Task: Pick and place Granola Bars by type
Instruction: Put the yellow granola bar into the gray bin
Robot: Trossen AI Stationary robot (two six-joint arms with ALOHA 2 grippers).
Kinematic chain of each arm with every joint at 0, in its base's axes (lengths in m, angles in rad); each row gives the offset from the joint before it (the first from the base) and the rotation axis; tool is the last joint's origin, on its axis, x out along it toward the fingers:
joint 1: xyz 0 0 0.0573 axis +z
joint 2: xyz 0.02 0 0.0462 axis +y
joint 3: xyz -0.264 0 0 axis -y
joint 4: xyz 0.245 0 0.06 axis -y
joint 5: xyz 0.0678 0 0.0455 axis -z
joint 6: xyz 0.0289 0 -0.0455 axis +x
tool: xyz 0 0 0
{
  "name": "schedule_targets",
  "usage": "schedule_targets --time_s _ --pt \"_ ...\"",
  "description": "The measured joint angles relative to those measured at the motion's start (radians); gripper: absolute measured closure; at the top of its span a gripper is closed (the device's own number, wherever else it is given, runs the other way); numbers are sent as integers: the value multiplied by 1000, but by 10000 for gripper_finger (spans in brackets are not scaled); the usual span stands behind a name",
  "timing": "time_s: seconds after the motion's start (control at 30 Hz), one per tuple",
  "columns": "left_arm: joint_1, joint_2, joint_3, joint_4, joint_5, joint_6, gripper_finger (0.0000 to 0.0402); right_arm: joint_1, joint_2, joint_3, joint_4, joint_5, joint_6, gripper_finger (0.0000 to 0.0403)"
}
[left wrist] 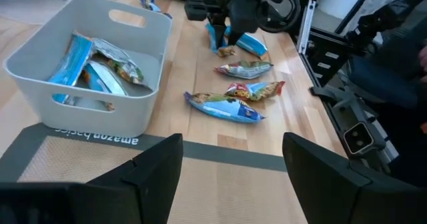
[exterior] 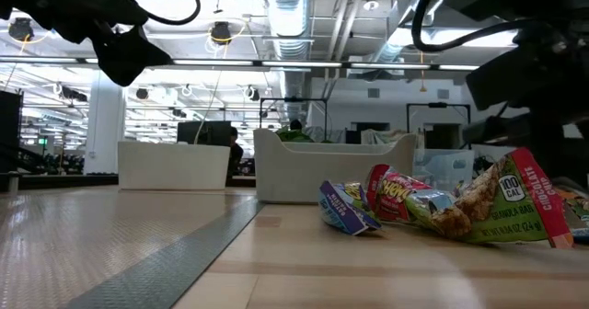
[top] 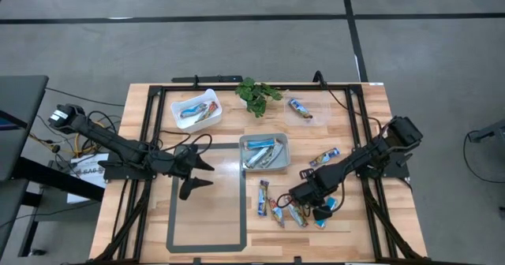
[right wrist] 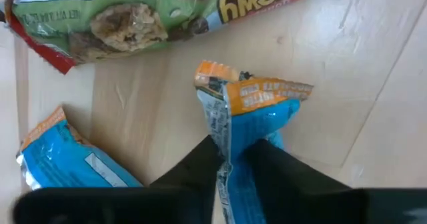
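Several granola bars point(top: 280, 210) lie loose on the wood near the table's near right side, blue, green and red-yellow ones among them point(left wrist: 227, 107). My right gripper point(top: 304, 195) is over this pile, shut on a blue bar with an orange end point(right wrist: 257, 107). My left gripper point(top: 199, 176) is open above the grey-edged baking mat, left of the grey bin point(top: 265, 135), and touches nothing. That bin holds blue bars point(left wrist: 80, 67). A white bin point(top: 175, 99) at the far left holds more bars. My right gripper point(right wrist: 230, 161) pinches the blue bar between its two fingers point(right wrist: 193, 167), coming from above and pointing down. The fingers close on the wrapper's body point(right wrist: 227, 134), and the crumpled orange end point(right wrist: 220, 74) sticks out below them. Whether that end touches the table I cannot tell.
A green plant sprig point(top: 256, 94) lies at the far middle. A clear container point(top: 300, 107) with one bar sits to its right. One more bar lies right of the grey bin. A black frame point(top: 150, 151) runs round the table. A tan baking mat shows inside the grey border point(top: 170, 210).
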Motion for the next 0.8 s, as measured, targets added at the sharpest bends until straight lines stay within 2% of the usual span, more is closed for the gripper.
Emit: schedule_targets --time_s 0.17,0.27,0.53,0.8 --pt "0 0 0 0 3 0 151 0 -22 -2 14 1 10 380" --pt "0 0 0 0 3 0 151 0 -22 -3 43 -1 37 398" --pt "0 0 0 1 4 0 151 -13 -44 -3 115 -1 93 385" --pt "0 0 0 7 4 0 151 -110 -183 -3 179 2 95 397"
